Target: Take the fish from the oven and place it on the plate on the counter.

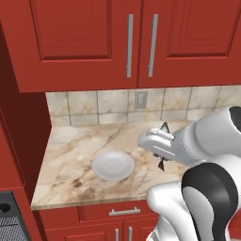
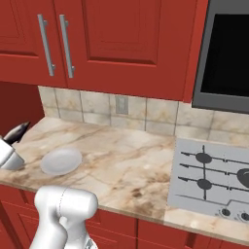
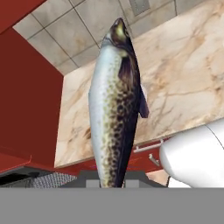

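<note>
One fish [image 3: 114, 109] pinched in the hand [image 1: 161, 146], above counter [image 1: 70, 155], beside white plate [image 1: 113, 165], no legible writing.

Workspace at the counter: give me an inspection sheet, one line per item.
Surface: beige marbled counter, tiled backsplash behind.
Job's things: white plate on the counter, nothing on it; fish held in the air beside the plate, not over it.
Clutter: nothing seen.
Grippers: tool shut on the fish.
Cables: nothing seen.
Surroundings: red cabinets above, drawers below, wall outlet, grey stovetop right of the plate.
</note>
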Available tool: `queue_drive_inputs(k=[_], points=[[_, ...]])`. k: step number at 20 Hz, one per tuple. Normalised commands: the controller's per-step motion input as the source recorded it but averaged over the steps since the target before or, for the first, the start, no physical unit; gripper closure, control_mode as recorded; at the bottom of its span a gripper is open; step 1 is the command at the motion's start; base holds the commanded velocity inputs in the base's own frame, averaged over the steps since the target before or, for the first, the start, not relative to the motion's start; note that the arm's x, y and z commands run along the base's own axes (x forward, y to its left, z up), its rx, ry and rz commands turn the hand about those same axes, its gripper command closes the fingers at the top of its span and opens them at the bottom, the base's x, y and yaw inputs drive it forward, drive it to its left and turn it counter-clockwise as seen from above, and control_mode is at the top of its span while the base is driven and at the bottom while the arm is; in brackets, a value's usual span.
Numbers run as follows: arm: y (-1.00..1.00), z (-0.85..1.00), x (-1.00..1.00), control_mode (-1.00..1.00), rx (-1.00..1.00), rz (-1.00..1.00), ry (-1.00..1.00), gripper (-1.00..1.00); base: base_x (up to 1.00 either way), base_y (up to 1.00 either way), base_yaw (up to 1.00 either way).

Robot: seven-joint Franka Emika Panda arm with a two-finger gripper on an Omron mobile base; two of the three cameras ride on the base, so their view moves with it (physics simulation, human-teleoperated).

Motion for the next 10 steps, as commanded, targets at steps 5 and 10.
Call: queue_drive_inputs(k=[5,10], points=[[0.26,-0.72,0.00,-1.00,-0.02,0.01,0.02,1.00,0.00,0.00,0.00],[0.12,-0.36,0.46,-1.00,-0.01,-0.01,0.00,1.00,0.00,0.00,0.00]])
